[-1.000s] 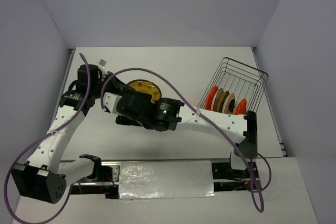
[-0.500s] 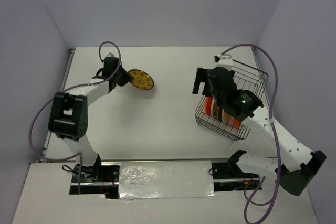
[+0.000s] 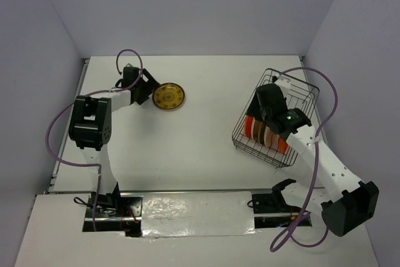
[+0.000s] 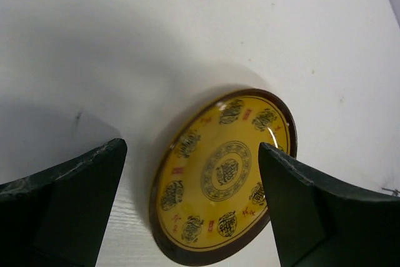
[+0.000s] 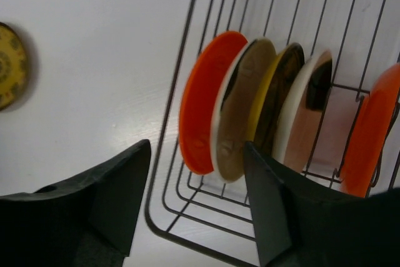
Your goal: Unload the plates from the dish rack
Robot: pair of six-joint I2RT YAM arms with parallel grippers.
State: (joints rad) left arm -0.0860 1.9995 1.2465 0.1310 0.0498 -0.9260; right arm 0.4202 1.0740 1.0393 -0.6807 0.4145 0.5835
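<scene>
plates: five in the rack, one flat on the table

the white table [image 3: 206, 136] carries everything. the rack [image 3: 294, 89] stands on its right side, turned askew to the table's edges. the right arm [image 3: 320, 162] runs from the near right corner up to the rack; the left arm [image 3: 109, 99] lies along the far left part of the table.

five plates stand on edge in a row in the rack's near half: an orange plate [image 5: 203, 104] at the left end, then a cream plate [image 5: 240, 114] with a brown face, a dark yellow-brown plate [image 5: 278, 98], a pale plate [image 5: 309, 114], and apart at the right end a second orange plate [image 5: 369, 136].

the yellow plate [image 4: 225, 173], patterned with a brown rim, lies face up on the table at the far left, well apart from the rack.

the right gripper [image 5: 197, 148] hangs over the left end of the row, fingers spread wide, gripping nothing. the left gripper [image 4: 190, 148] is just beside the yellow plate, fingers also wide apart with the plate seen between them; whether either finger touches the rim cannot be told.
</scene>
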